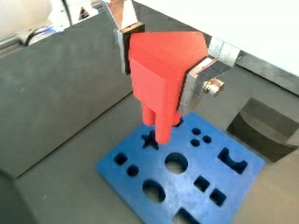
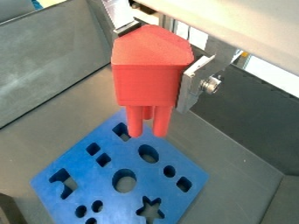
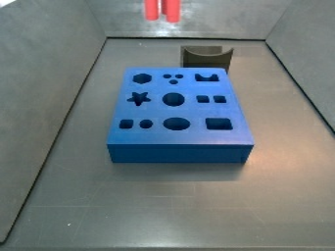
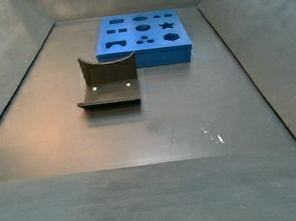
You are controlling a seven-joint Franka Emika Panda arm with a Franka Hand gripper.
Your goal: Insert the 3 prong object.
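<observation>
Gripper [image 2: 158,74]: clamped on the red piece [image 2: 149,74], prongs down, above the blue block [image 3: 177,113].
Advice: align prongs over the three-hole socket [image 3: 174,75], block's 12 o'clock edge; descend vertically.

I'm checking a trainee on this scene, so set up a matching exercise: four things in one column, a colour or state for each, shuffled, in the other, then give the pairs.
Things
1. 3 prong object
2. blue block
3. dark grey curved block
4. gripper

Descriptions
A. lies on the floor, top full of shaped holes
B. red, prongs pointing down, held above the block
C. stands apart on the floor, untouched
D. silver fingers shut on a piece

Pairs: 1-B, 2-A, 3-C, 4-D
</observation>
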